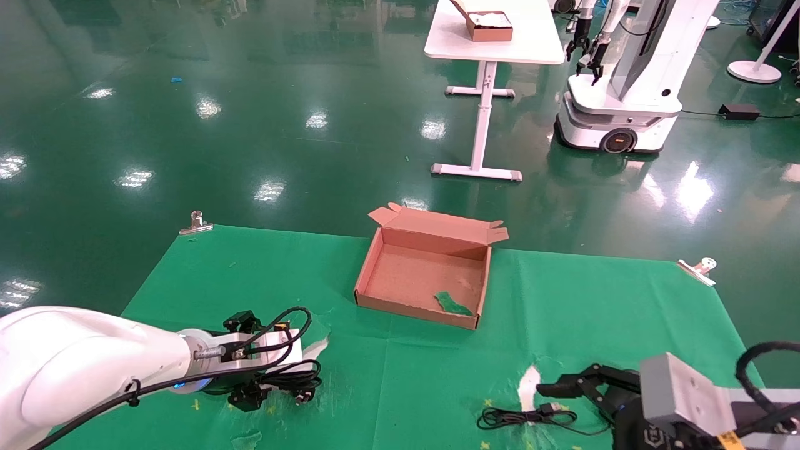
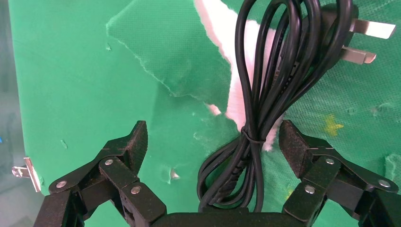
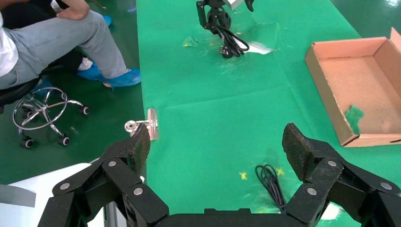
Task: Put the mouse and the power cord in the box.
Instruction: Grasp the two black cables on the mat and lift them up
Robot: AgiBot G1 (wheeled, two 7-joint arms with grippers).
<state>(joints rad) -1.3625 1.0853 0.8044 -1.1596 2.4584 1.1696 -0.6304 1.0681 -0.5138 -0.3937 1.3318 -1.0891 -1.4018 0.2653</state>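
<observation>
The power cord [image 2: 265, 94], a thick black tied bundle with a pronged plug [image 2: 352, 40], lies on the green cloth. My left gripper [image 2: 213, 142] is open and straddles it, the bundle nearer one finger [image 2: 295, 144]. In the head view this gripper [image 1: 256, 369] is at the front left with the power cord [image 1: 290, 380] under it. The brown box [image 1: 375, 259] stands open mid-table. My right gripper [image 1: 562, 397] is open at the front right, over a thin black cable [image 1: 525, 417] with a USB plug. That cable [image 3: 272, 182] lies near one right finger [image 3: 298, 149]. The mouse itself is hidden.
A green scrap [image 1: 453, 304] lies in the box. Metal clips [image 1: 195, 223] [image 1: 700, 270] pin the cloth's far corners. Torn white patches [image 1: 528, 384] show in the cloth. Beyond stand a white table [image 1: 494, 47] with a smaller box and another robot [image 1: 625, 94]. A seated person [image 3: 61, 38] is beside the table.
</observation>
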